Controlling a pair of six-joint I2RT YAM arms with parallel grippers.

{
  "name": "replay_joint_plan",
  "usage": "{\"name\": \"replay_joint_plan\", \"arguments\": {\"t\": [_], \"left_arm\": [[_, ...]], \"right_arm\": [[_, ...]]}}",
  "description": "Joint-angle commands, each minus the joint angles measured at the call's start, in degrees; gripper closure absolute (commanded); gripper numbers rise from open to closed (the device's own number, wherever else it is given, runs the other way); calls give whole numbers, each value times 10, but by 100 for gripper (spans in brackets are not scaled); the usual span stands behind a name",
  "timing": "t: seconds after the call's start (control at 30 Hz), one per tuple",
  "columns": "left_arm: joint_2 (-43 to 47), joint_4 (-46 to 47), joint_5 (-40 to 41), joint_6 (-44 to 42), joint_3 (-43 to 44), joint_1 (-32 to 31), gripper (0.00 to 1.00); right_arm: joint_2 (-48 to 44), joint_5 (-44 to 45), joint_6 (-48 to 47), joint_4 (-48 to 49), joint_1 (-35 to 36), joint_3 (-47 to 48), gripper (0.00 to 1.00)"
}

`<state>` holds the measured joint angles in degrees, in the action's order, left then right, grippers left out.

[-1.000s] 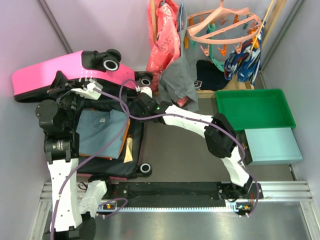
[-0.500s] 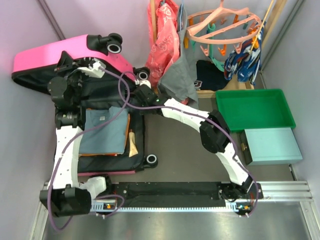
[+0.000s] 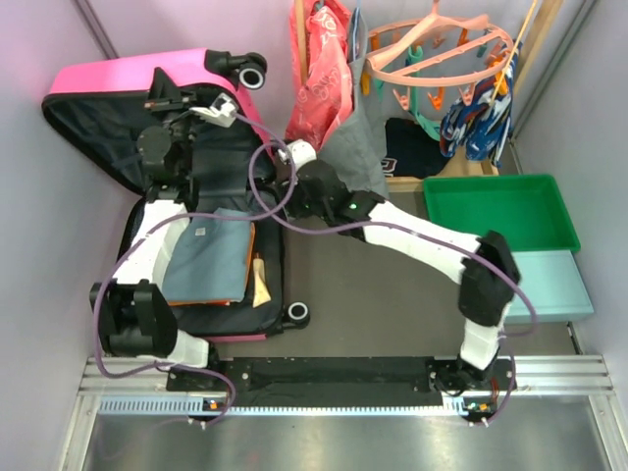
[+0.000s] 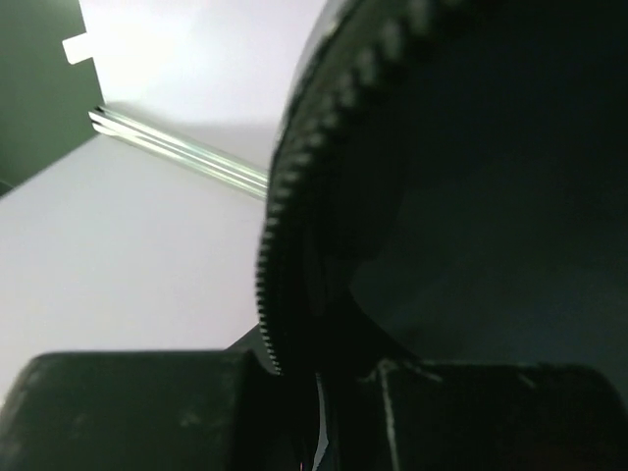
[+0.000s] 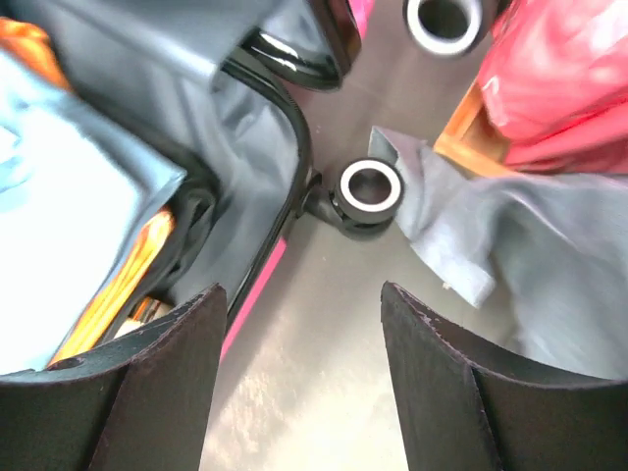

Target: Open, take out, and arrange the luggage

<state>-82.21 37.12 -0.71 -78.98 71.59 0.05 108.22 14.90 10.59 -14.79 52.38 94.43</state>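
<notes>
Presently the luggage (image 3: 108,77) occupies the upper left of the top view, open: its pink lid stands raised against the wall, and its lower half lies flat on the floor beneath, holding a folded grey-blue garment (image 3: 206,257) over orange cloth. At the lid's upper edge the left gripper (image 3: 177,101) has its jaws clamped on the black zipper rim, which fills the left wrist view. Near frame centre, just right of the luggage, the right gripper (image 3: 289,162) has its jaws apart, nothing between them; its wrist view shows bare floor and a wheel (image 5: 370,186) beyond. At right sits a green tray (image 3: 500,211), with a teal box (image 3: 535,285) directly below.
</notes>
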Motion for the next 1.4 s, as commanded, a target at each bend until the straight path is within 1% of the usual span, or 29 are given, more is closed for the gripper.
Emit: {"name": "replay_joint_plan", "arguments": {"t": [0.0, 0.07, 0.1, 0.13, 0.2, 0.27, 0.3, 0.37, 0.43, 0.5, 0.6, 0.63, 0.7, 0.73, 0.77, 0.8, 0.83, 0.87, 0.97, 1.0, 1.03, 1.17, 1.27, 1.33, 1.37], "left_arm": [[-50, 73, 62, -91, 9, -44, 100], [-79, 88, 82, -128, 16, -66, 100], [-92, 98, 101, -156, 22, -72, 100], [-119, 121, 111, -172, 26, -79, 100], [-150, 159, 129, -215, 42, -81, 100], [-196, 214, 148, -245, 57, -84, 100], [-210, 225, 160, -275, 76, -87, 100], [-244, 244, 180, -297, 91, -90, 100], [-266, 228, 207, -320, 112, -95, 100], [-285, 242, 214, -335, 122, -102, 100], [-311, 251, 237, -355, 142, -110, 99], [-319, 252, 243, -361, 148, -112, 88], [-339, 263, 254, -376, 166, -112, 71], [-344, 269, 257, -380, 173, -112, 59], [-349, 276, 259, -381, 178, -112, 45], [-352, 280, 265, -381, 185, -113, 39], [-351, 279, 270, -381, 186, -113, 35], [-349, 275, 274, -381, 186, -113, 25], [-329, 274, 280, -377, 162, -113, 18], [-314, 274, 280, -377, 144, -113, 14], [-307, 273, 280, -377, 134, -113, 13], [-270, 273, 292, -365, 94, -114, 12], [-231, 261, 301, -344, 57, -117, 12], [-202, 237, 310, -327, 36, -123, 12], [-192, 226, 324, -303, 30, -125, 12]], "right_arm": [[-114, -7, -83, 45, 59, -71, 36], [-138, -2, -140, 48, 87, -108, 36], [-143, 3, -158, 47, 117, -118, 36], [-146, 24, -186, 43, 131, -126, 36], [-148, 45, -202, 32, 155, -139, 35], [-147, 59, -202, 15, 176, -142, 35], [-149, 58, -200, 12, 179, -144, 35], [-156, 62, -189, 16, 185, -155, 35], [-171, 64, -182, 26, 185, -172, 35], [-182, 64, -181, 41, 185, -182, 35], [-193, 72, -182, 37, 185, -191, 34], [-193, 73, -182, 33, 185, -189, 34], [-194, 75, -182, 23, 185, -188, 34], [-195, 74, -181, 23, 185, -190, 34], [-199, 73, -180, 22, 185, -192, 34], [-201, 73, -179, 22, 185, -194, 34], [-204, 77, -176, 26, 186, -198, 34], [-209, 78, -174, 27, 185, -200, 34], [-215, 79, -171, 29, 185, -203, 33], [-217, 79, -167, 28, 186, -202, 33], [-220, 79, -166, 27, 185, -201, 33], [-236, 87, -154, 16, 185, -201, 32], [-255, 121, -140, -1, 185, -198, 31], [-270, 160, -130, -30, 182, -196, 28], [-274, 173, -123, -45, 172, -194, 27]]}}
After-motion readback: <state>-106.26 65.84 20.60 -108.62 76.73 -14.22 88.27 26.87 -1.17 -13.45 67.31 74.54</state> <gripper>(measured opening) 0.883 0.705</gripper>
